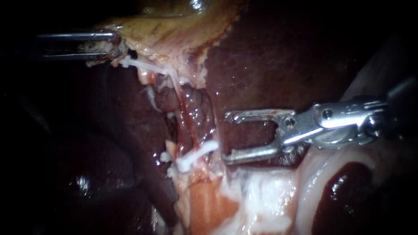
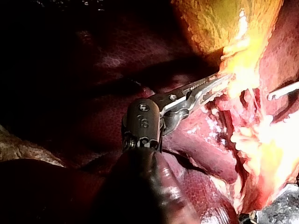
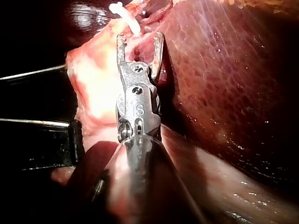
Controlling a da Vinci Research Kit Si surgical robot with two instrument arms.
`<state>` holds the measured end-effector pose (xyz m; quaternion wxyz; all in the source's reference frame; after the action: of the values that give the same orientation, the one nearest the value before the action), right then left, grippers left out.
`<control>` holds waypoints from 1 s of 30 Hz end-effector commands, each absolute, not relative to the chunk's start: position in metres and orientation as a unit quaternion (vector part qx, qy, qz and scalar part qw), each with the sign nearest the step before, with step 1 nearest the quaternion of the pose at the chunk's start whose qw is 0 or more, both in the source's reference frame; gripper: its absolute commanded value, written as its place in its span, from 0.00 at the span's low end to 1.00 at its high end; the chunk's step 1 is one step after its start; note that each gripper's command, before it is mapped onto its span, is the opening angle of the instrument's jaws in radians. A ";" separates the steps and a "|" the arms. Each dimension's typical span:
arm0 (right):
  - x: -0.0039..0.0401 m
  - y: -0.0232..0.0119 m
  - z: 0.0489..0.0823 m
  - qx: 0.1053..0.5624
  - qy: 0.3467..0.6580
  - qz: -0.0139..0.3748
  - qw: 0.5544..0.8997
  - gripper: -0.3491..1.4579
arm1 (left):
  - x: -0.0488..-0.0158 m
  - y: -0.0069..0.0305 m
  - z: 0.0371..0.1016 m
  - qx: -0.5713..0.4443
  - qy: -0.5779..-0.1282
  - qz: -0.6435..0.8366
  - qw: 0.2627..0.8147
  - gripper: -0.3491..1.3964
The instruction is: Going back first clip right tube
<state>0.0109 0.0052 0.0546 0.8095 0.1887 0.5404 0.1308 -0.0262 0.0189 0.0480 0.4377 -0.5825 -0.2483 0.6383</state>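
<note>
A white clip (image 1: 193, 156) lies across the lower end of a reddish tube (image 1: 185, 113), which runs down from the gallbladder's edge (image 1: 174, 30). My right instrument (image 1: 226, 137) stands just right of the clip, apart from it, jaws wide open and empty. In the right wrist view the same open jaws (image 3: 140, 37) point at the clip (image 3: 126, 16) just ahead. My left instrument (image 1: 115, 48) is shut on pale tissue at the gallbladder's edge, holding it up and to the left. The left wrist view shows its jaws (image 2: 224, 81) closed on that bright yellow tissue.
Dark red liver (image 1: 270, 65) lies behind and above the right instrument. Pale white and orange tissue (image 1: 261, 196) fills the ground below the clip. A second white clip lies across the tube's upper end, beside the left jaws. The right instrument's tip (image 2: 282, 91) shows in the left wrist view.
</note>
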 end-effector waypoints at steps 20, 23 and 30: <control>0.0070 0.0057 0.0528 0.171 0.542 0.122 0.814 0.47 | -0.0280 0.0185 0.0496 -0.583 -0.242 0.640 0.438 0.00; 0.0068 0.0057 0.0527 0.171 0.542 0.122 0.813 0.47 | -0.0295 0.0183 0.0511 -0.586 -0.238 0.640 0.437 0.00; 0.0065 0.0055 0.0526 0.172 0.543 0.121 0.813 0.47 | -0.0312 0.0182 0.0531 -0.584 -0.236 0.644 0.435 0.00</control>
<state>0.0065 0.0056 0.0526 0.8133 0.1716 0.5426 0.1210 -0.0314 0.0182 0.0532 0.4349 -0.5846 -0.2353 0.6432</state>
